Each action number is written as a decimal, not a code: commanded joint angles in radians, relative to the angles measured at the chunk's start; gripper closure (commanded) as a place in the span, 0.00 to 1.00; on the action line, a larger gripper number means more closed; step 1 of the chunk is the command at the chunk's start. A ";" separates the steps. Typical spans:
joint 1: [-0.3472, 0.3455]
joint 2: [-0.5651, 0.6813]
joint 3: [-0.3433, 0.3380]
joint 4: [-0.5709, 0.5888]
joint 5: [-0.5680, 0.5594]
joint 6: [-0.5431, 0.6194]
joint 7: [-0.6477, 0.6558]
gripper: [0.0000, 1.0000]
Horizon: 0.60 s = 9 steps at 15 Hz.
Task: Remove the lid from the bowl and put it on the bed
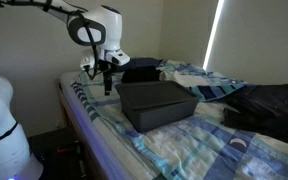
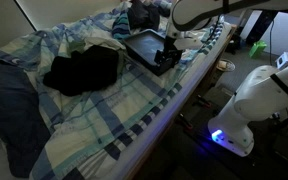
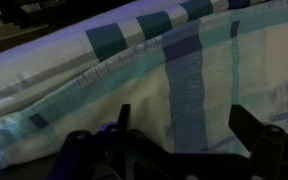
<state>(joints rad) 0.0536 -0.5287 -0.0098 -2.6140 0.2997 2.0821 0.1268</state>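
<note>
A dark grey rectangular container (image 1: 156,103) sits on the plaid bed cover (image 1: 184,145); it also shows in an exterior view (image 2: 144,46). I cannot tell whether a lid lies on it. My gripper (image 1: 108,82) hangs beside the container's end near the bed edge, also seen in an exterior view (image 2: 168,52). In the wrist view the gripper (image 3: 184,115) is open, with only blue and white striped bedding (image 3: 184,60) between the fingers. It holds nothing.
A black garment (image 2: 84,70) lies heaped mid-bed, also seen in an exterior view (image 1: 269,108). A dark object (image 1: 139,70) sits behind the gripper. A white rounded machine (image 2: 259,95) stands on the floor beside the bed edge (image 2: 189,95).
</note>
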 commanded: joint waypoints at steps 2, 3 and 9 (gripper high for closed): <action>-0.010 0.000 0.009 0.002 0.004 -0.004 -0.004 0.00; -0.010 0.000 0.009 0.002 0.004 -0.004 -0.004 0.00; -0.004 0.001 0.019 -0.015 0.025 0.002 0.025 0.00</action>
<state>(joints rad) 0.0532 -0.5281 -0.0095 -2.6144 0.2999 2.0818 0.1267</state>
